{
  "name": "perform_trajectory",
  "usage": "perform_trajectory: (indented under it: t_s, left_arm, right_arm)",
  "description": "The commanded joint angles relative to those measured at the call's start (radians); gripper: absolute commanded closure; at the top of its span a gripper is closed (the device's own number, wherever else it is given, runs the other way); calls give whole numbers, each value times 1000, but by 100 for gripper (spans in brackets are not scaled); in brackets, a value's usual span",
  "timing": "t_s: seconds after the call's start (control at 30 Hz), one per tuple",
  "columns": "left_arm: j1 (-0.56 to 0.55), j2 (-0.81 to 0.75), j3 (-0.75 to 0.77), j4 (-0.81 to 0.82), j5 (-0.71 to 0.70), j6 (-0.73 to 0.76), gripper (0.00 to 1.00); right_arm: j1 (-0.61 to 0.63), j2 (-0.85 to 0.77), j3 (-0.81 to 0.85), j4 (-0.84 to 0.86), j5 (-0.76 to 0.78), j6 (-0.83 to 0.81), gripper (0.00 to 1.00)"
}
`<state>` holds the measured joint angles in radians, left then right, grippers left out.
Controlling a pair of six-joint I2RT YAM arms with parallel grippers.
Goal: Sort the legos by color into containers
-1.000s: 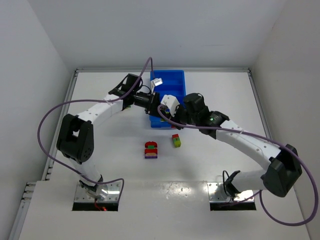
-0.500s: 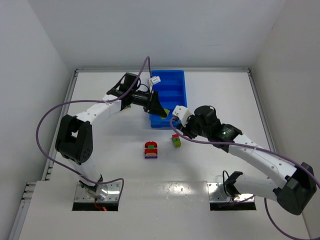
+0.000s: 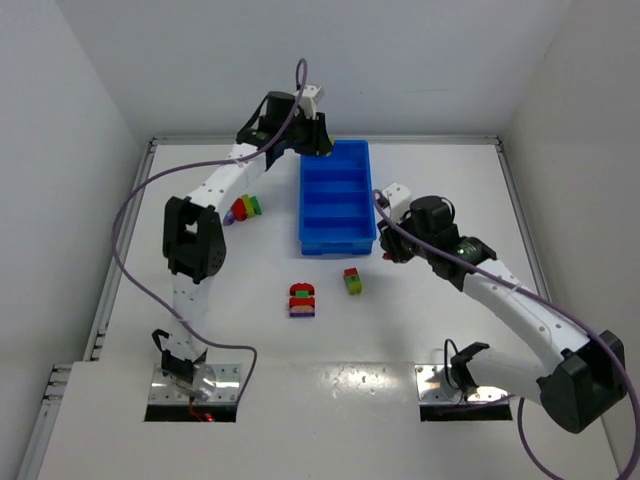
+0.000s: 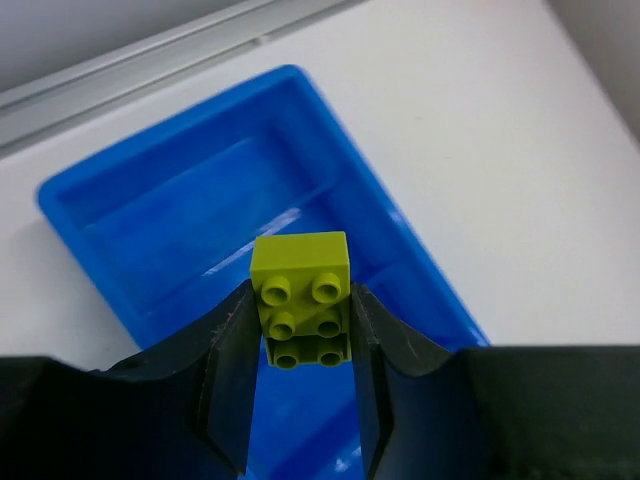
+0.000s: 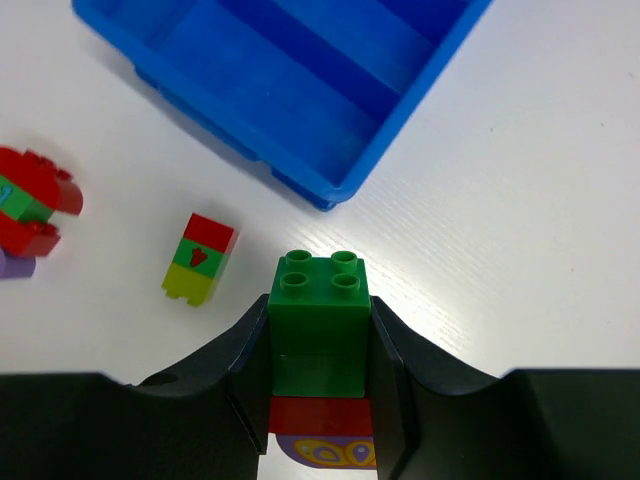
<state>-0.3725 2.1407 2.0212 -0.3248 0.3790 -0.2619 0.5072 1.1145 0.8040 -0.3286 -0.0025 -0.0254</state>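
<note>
While outstretched, left arm (image 3: 222, 180) over tray (image 3: 337, 190).

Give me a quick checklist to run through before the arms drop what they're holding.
1. Left end effector shut on the yellow-green plastic brick: ok.
2. That brick is above the long blue plastic tray: ok. Exact compartment: cannot tell.
3. Tray compartments free of other colours: ok, no bricks show inside.
4. Right end effector holds one colour only: not ok. It grips a green-on-red-on-purple brick stack.
5. Right end effector above the tray: not ok. It hangs over the white table beside the tray's near corner.
</note>
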Motion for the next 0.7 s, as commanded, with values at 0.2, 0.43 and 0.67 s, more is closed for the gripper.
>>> perform_trajectory:
  t_s: [0.2,0.43,0.67]
  left_arm:
    - [-2,278,295,29,-284,95,78]
    - [-20,361,323,52,-330,124,73]
    - [-20,390,323,61,-353,124,42]
  right_arm:
    - [-114,73,147,8,-56,143,100]
    - [-160,82,156,8,-79,153,100]
    - [-180,91,156,17,-88,153,100]
